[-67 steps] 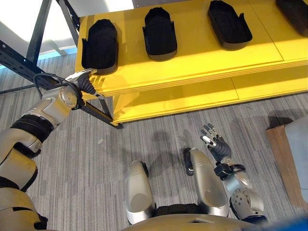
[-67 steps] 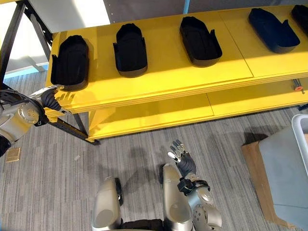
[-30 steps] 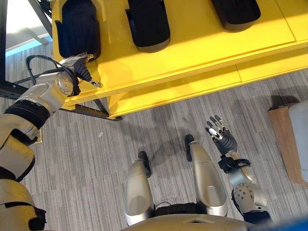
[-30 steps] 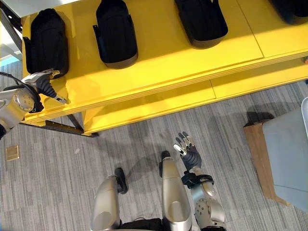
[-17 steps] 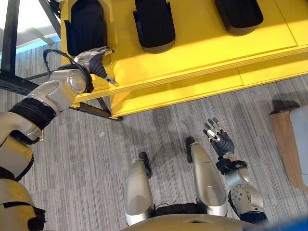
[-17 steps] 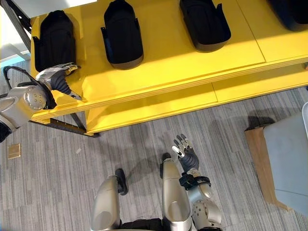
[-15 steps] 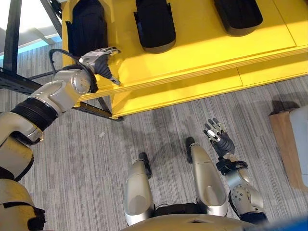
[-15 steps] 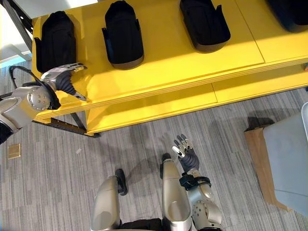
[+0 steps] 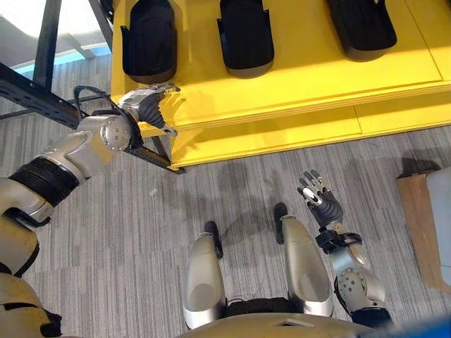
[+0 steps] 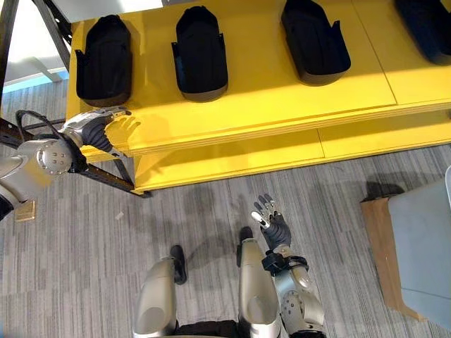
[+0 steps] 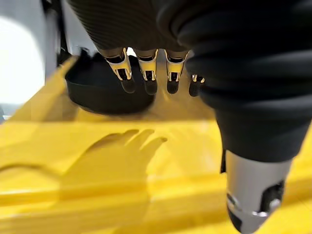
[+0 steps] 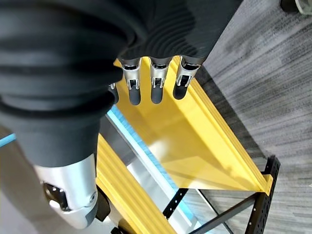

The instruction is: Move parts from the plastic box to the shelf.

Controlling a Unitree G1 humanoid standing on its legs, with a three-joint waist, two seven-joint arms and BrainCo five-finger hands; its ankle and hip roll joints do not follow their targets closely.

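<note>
In the left eye view, three black moulded plastic parts (image 9: 149,42) lie in a row on the top board of the yellow wooden shelf (image 9: 310,67). The left robot hand (image 9: 146,107) hovers at the shelf's front left corner, just before the leftmost part, fingers straight and holding nothing. The right robot hand (image 9: 318,203) hangs low over the grey striped carpet floor (image 9: 106,232), fingers spread and empty.

The right eye view adds a fourth black part (image 10: 428,20) at the far right, and a grey plastic box (image 10: 423,246) on a brown board (image 10: 375,243).

The left wrist view shows relaxed fingertips (image 11: 148,80) above the yellow board, apart from the nearest part (image 11: 105,92).

The right wrist view shows straight fingers (image 12: 155,83) and the shelf's black metal frame (image 12: 265,192).
</note>
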